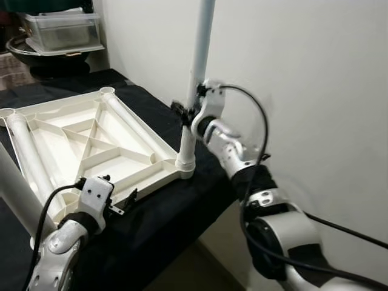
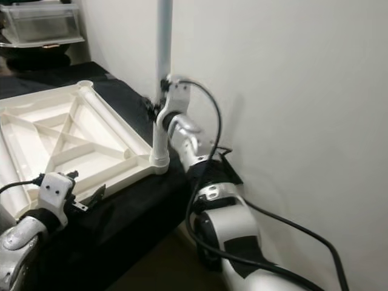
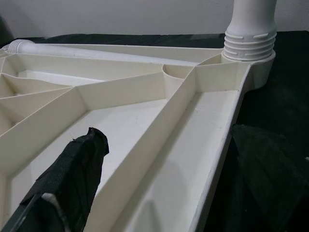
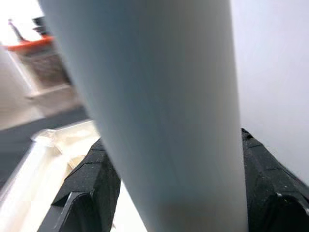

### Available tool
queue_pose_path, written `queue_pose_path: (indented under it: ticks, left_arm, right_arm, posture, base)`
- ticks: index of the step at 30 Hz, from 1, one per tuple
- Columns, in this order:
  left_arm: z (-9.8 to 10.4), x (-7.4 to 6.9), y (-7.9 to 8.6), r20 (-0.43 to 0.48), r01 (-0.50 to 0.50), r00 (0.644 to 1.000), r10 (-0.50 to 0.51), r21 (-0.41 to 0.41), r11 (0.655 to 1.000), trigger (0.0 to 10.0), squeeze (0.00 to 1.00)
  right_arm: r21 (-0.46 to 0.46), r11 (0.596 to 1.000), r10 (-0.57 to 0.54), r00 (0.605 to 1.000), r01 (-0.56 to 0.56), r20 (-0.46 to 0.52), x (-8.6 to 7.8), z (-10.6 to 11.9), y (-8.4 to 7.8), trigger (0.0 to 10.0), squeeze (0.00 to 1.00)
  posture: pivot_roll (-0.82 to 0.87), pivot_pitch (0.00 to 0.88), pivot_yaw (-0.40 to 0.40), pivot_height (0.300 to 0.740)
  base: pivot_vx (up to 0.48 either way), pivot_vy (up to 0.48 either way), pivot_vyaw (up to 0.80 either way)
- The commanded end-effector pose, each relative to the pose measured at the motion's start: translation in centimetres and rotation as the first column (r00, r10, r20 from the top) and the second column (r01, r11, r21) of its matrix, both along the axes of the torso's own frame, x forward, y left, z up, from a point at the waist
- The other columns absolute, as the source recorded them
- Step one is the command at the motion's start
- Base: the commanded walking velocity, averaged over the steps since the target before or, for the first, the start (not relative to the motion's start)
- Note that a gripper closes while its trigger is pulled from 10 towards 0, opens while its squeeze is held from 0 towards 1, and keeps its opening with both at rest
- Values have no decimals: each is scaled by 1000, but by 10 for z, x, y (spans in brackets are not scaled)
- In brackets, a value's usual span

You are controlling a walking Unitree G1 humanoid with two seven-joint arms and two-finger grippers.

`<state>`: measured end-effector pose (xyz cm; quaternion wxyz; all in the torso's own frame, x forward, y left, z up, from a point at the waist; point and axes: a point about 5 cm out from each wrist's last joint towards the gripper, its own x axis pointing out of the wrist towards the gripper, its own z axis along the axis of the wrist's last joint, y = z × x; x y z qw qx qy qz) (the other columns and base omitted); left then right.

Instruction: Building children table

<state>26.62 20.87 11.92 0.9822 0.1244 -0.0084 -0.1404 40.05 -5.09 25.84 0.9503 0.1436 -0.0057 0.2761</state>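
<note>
A white table top (image 1: 121, 159) lies upside down on a black cloth, ribs facing up. One white leg (image 1: 199, 54) stands upright in its near right corner socket (image 1: 185, 165). My right gripper (image 1: 187, 113) is shut on this leg partway up; in the right wrist view the leg (image 4: 169, 106) passes between both black fingers (image 4: 91, 188). My left gripper (image 1: 124, 203) sits at the top's near edge, open, one finger (image 3: 77, 174) inside the top and the other outside the rim (image 3: 217, 159). Another leg (image 1: 30, 154) lies inside the top on the left.
The white wall (image 1: 303, 60) stands close on the right, just behind the upright leg. A clear plastic bin (image 1: 60, 30) rests on a dark bowl at the back left. The black-covered surface ends at an edge (image 1: 200, 224) near my right arm. A further white tube (image 1: 15, 188) rises at the near left.
</note>
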Motion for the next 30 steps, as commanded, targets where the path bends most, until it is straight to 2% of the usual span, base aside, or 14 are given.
queue_pose_path:
  ticks: [1, 3, 4, 6, 11, 12, 13, 19, 22, 23, 24, 26, 27, 30]
  left_arm:
    - [-1, 0, -4, -1, 14, 1000, -14, -7, 1000, 10000, 0]
    - [-1, 1, -4, 0, 15, 1000, -15, -6, 1000, 10000, 0]
    - [-1, 1, -4, 0, 15, 1000, -15, -6, 1000, 10000, 0]
    - [-1, 2, -5, 4, 16, 1000, -16, -7, 1000, 10000, 0]
    - [-1, 3, -6, 6, 15, 1000, -15, -9, 1000, 10000, 0]
    - [-1, 3, -6, 7, 15, 1000, -15, -9, 1000, 10000, 0]
    - [0, 2, -6, 8, 14, 1000, -14, -9, 1000, 10000, 0]
    - [1, 1, -4, 12, 10, 1000, -10, -7, 1000, 10000, 0]
    - [1, 0, -2, 11, 7, 1000, -7, -3, 1000, 10000, 0]
    - [0, 0, -2, 10, 6, 1000, -6, -3, 1000, 10000, 0]
    - [0, 0, -2, 10, 6, 1000, -6, -3, 1000, 10000, 0]
    - [0, 0, -3, 10, 7, 1000, -7, -4, 1000, 10000, 0]
    - [0, 0, -3, 10, 7, 1000, -7, -4, 1000, 10000, 0]
    - [-1, 1, -7, 6, 18, 1000, -18, -8, 1000, 10000, 0]
  right_arm:
    - [12, 998, 57, 998, -57, 34, -3, 3, 2, 10000, 0]
    - [-57, 976, 214, 972, -209, 102, -5, 2, -7, 10000, 0]
    - [-57, 976, 214, 972, -209, 102, -5, 2, -7, 10000, 0]
    - [-174, 924, 360, 928, -340, 99, -7, -13, -12, 10000, 0]
    - [-214, 915, 357, 933, -341, 43, -5, -28, -9, 10000, 0]
    - [-215, 923, 330, 944, -318, 21, -4, -33, -7, 8314, 0]
    - [-221, 929, 307, 952, -298, 8, -4, -37, -5, 0, 0]
    - [-238, 939, 250, 968, -246, -14, -2, -43, -5, 0, 0]
    - [-282, 959, 0, 995, -30, -103, 7, -53, -19, 0, 0]
    - [-281, 952, -167, 974, 119, -155, 11, -59, -31, 0, 0]
    - [-281, 952, -167, 974, 119, -155, 11, -59, -31, 0, 0]
    - [-272, 918, -351, 910, 288, -220, 11, -70, -43, 0, 0]
    - [-272, 918, -351, 910, 288, -220, 11, -70, -43, 0, 0]
    - [-249, 912, -393, 872, 327, -292, -1, -85, -17, 0, 0]
  posture:
    - [49, 0, -129, 740]
    - [47, 0, -129, 740]
    - [47, 0, -129, 740]
    - [54, 0, -136, 740]
    - [61, 0, -142, 740]
    - [67, 0, -146, 740]
    - [74, 0, -151, 740]
    - [80, 0, -154, 740]
    - [75, 0, -154, 740]
    - [67, 0, -152, 740]
    - [67, 0, -152, 740]
    - [65, 0, -148, 740]
    - [65, 0, -148, 740]
    - [56, 0, -135, 740]
  base:
    - [0, 0, 0]
    - [0, 0, 0]
    - [0, 0, 0]
    - [0, 0, 0]
    - [0, 0, 0]
    - [0, 0, 0]
    - [0, 0, 0]
    - [0, 0, 0]
    - [0, 0, 0]
    - [0, 0, 0]
    - [0, 0, 0]
    - [0, 0, 0]
    - [0, 0, 0]
    - [0, 0, 0]
